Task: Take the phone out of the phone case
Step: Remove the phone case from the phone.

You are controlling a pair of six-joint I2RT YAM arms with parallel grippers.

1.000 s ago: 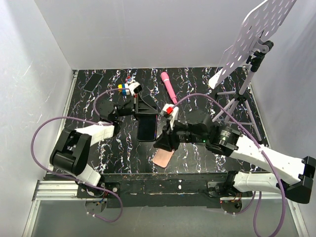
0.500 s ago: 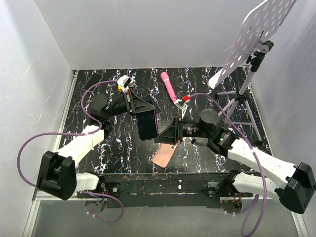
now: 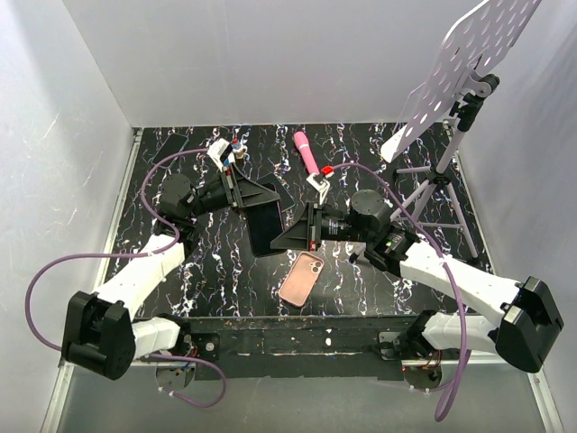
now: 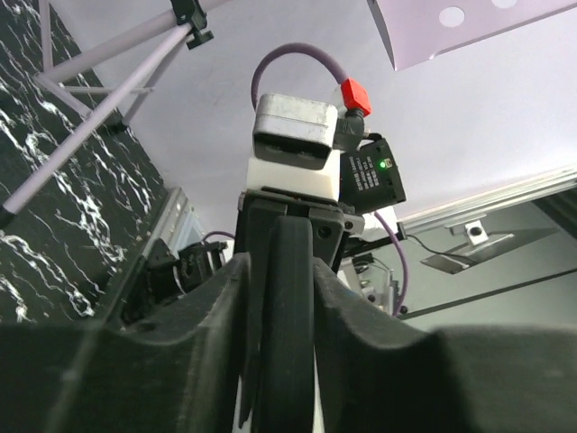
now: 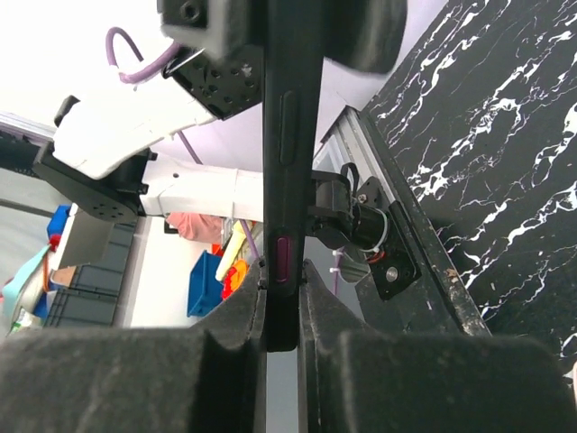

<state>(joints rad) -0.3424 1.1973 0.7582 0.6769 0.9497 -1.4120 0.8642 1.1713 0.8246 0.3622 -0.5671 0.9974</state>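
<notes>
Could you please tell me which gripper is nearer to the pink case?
Right. The right gripper holds the phone just behind the case; the left gripper is farther back, at the phone's far end.

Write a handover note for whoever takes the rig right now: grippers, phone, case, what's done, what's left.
Left gripper: letting go of the phone.
Right gripper: shut on the same phone from the opposite side, and now the only one holding it.
Phone case: lying on the table near the front edge, camera cutout showing, apart from both grippers.
Done: the phone is out of the case.
Left: probably only to set the phone down clear of the case.
</notes>
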